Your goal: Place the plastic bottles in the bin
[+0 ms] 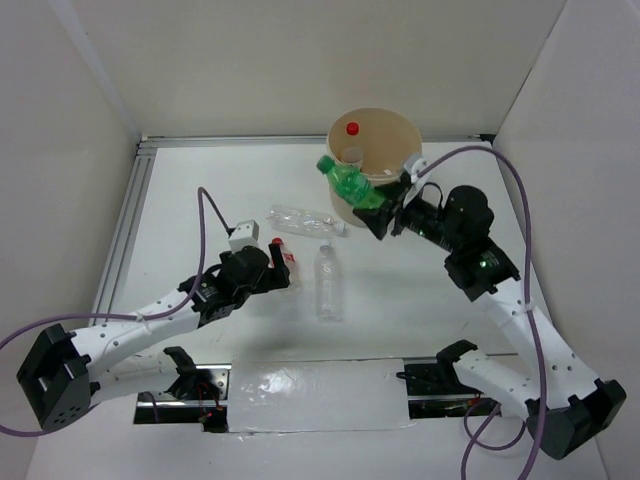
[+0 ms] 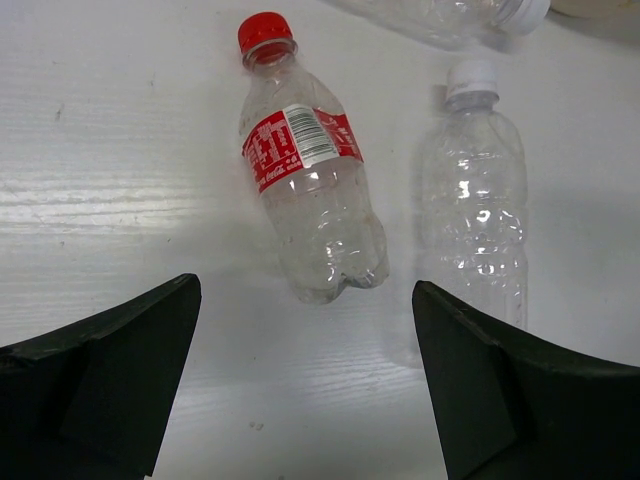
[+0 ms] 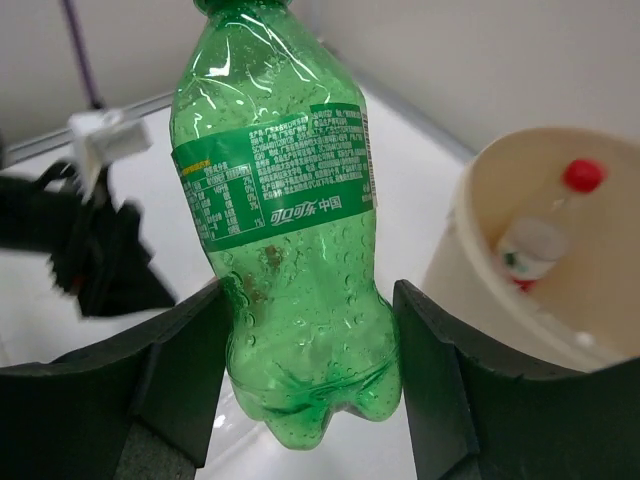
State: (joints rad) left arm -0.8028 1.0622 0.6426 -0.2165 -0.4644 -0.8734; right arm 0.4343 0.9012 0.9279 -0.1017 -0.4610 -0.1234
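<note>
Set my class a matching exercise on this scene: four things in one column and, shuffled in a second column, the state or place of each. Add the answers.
Column 1
1. green bottle
2. red-labelled bottle
3. bin
4. left gripper

Column 2
A. open, holding nothing
B. lying flat on the table
C. clamped in the right gripper
D. has a red-capped bottle inside

Pairs: 1-C, 2-B, 3-D, 4-A
</note>
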